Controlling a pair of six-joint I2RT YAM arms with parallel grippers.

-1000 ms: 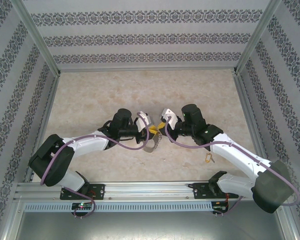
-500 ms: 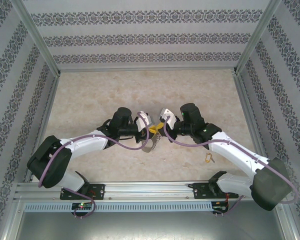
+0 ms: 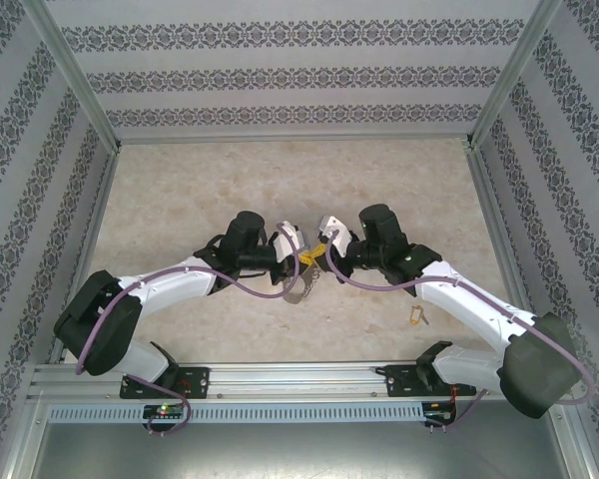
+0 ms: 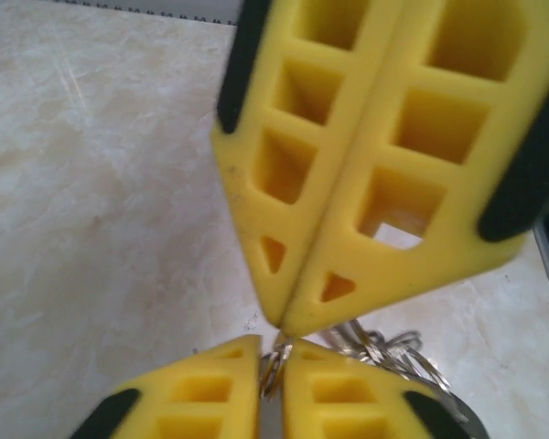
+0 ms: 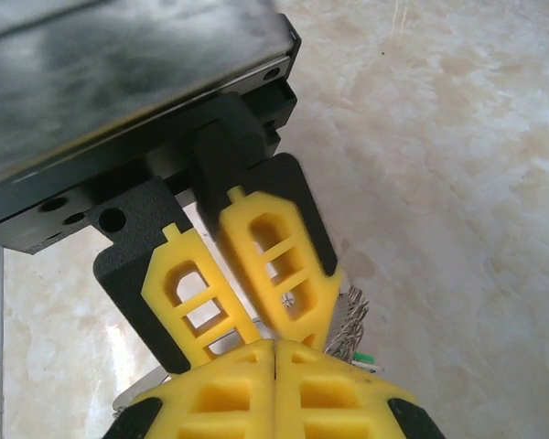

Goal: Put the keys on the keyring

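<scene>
1. Currently the left gripper (image 4: 273, 358) is pinching shut on a thin metal loop at its very tips. This looks to be the wire of the keyring (image 4: 380, 350), whose fringe of small metal bits is hanging just beside the pads.
2. Meeting it tip to tip, the right gripper (image 4: 286, 320) is pressing its jaws fully together. Whether a key is sitting between them I cannot tell, since nothing is poking out.
3. Threading seems to be the step in hand. It is asking for the left to be holding the hoop steady without twisting while the right is feeding slowly along the wire — parts this small are going to slip at any jerk.
4. Off to the right, a loose key (image 3: 414, 315) with a yellow tag is lying on the table (image 3: 200, 190), well apart from both grippers and probably waiting its turn.
5. That surface is showing pale, marbled and smooth, so a dropped key would likely be lying flat and proving awkward to pinch up.
6. Beyond it, patterned wallpaper (image 3: 299, 75) is enclosing the cell on three sides, with metal frame posts (image 3: 75, 75) rising at the corners.
</scene>
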